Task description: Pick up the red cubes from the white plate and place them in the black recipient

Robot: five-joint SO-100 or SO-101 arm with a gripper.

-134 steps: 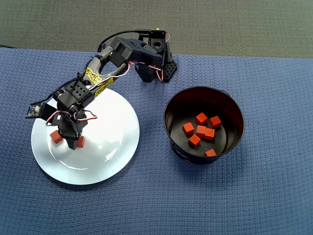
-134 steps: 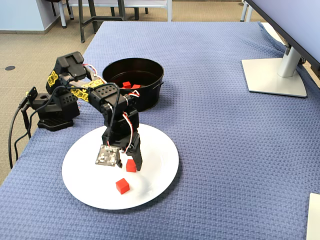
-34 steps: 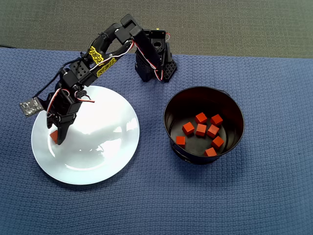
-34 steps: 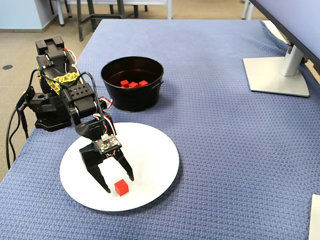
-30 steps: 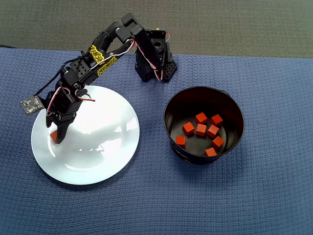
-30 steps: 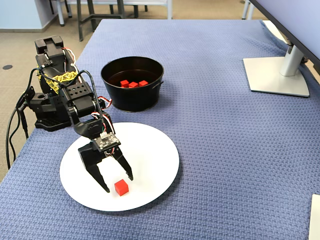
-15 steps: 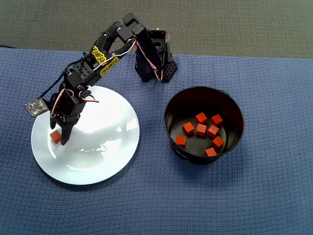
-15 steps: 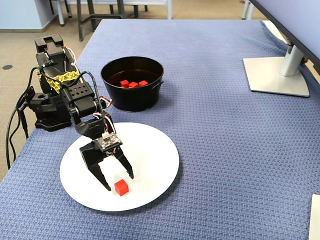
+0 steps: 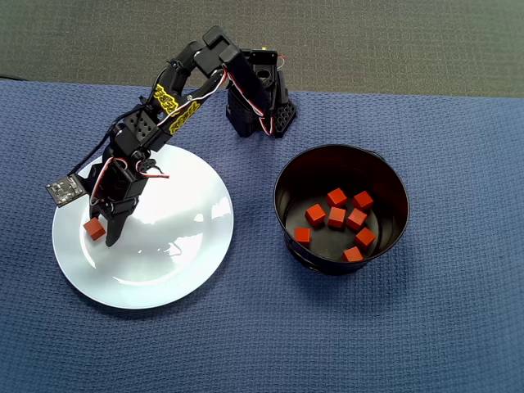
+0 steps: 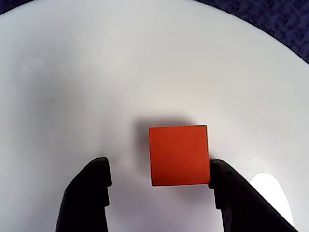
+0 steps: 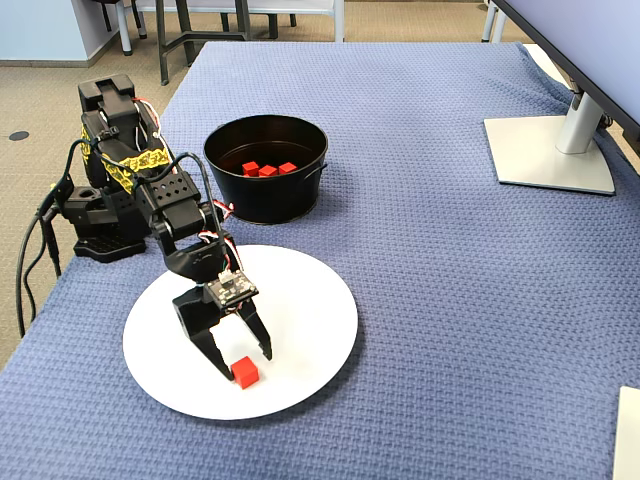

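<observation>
Only 1 small matte orange-red cube (image 10: 178,155) left on the large round glossy white plate (image 9: 176,270), sitting near the plate's left rim in overhead view, near its front rim in fixed view (image 11: 245,372). 8 more cubes (image 9: 336,217) already down on the floor of the round deep black metal pot (image 9: 286,176), which stands on the blue woven cloth (image 9: 426,327) just beside the plate's right rim in overhead view.

Black 2-finger gripper (image 10: 159,181) low over the plate, jaws apart, nothing held. In wrist view cube sits off-centre in the gap: right finger (image 10: 227,193) at or almost at the cube's right face, left finger (image 10: 91,186) well clear w/ bare plate between. Cannot tell if right finger actually touches.

Handling, by the look: light, stiff, flat-sided block; matte faces should grip ok. Glossy plate likely slippery, so an uneven close prob shoves the cube sideways toward the left finger before it pinches. Best hold: 2 opposite side faces, low on the block, jaws square to them; faces already look roughly parallel to fingers. Centring a bit first would help.

Room: cube near the rim, so a slide outward could run it up onto the rim or off onto the cloth. Rest of plate bare, plenty of clear space around. Pot walls tall and straight, so a lift well above the lip needed before crossing; pot mouth wide, drop spot not fussy.
</observation>
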